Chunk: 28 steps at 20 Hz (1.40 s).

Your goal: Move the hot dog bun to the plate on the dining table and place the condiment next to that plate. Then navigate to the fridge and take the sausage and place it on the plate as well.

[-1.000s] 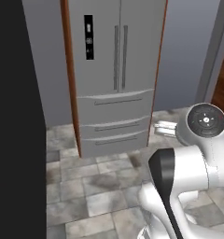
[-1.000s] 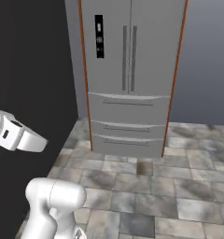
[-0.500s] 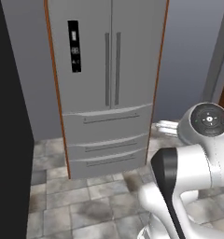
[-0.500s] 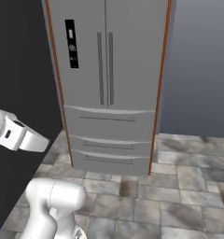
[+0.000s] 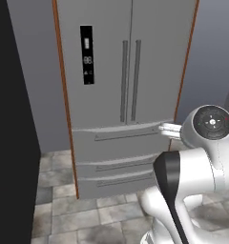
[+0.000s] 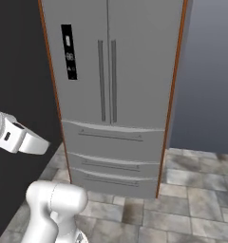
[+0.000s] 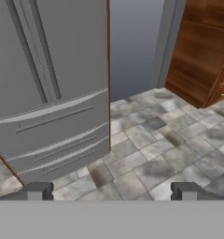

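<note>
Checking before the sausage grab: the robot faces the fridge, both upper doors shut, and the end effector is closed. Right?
Not quite. The end effector is open, and the hand view shows its fingertips spread wide with nothing between them. The rest holds: the fridge stands ahead with both upper doors shut.

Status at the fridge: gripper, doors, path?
Gripper open, empty, aimed at floor beside the fridge. Fridge doors and drawers shut; sausage unseen. Tiled floor ahead shows nothing in the way.

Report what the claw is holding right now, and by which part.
Nothing is held. The claw is open and empty, its fingertips set wide apart with only floor tiles between them, facing the closed fridge.
</note>
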{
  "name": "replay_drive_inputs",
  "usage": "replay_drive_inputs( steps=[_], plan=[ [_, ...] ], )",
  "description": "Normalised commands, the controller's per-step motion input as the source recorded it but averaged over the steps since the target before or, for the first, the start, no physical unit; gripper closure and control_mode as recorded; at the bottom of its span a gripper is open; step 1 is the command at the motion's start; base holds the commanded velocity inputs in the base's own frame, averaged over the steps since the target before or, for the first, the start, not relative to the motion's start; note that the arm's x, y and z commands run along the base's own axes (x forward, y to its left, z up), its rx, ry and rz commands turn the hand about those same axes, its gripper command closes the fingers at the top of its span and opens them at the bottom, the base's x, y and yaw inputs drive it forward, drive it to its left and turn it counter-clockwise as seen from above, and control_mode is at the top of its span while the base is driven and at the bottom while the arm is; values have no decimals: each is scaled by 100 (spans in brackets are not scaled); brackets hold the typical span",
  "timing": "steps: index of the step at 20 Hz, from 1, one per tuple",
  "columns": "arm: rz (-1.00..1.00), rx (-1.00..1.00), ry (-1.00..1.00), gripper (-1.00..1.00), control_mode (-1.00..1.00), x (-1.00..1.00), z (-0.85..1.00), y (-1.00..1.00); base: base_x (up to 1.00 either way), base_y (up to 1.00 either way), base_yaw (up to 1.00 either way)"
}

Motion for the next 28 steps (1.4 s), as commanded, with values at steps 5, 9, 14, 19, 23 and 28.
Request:
replay_drive_inputs(
  steps=[5,9,14,19,23,28],
  plan=[
    [0,0,0,-100,100,0,0,0,61,-11,13],
    [0,0,0,-100,100,0,0,0,37,-29,7],
    [0,0,0,-100,100,0,0,0,31,-32,2],
    [0,0,0,-100,100,0,0,0,31,-25,0],
    [0,0,0,-100,100,0,0,0,36,-17,0],
    [0,0,0,-100,100,0,0,0,44,-21,0]
  ],
)
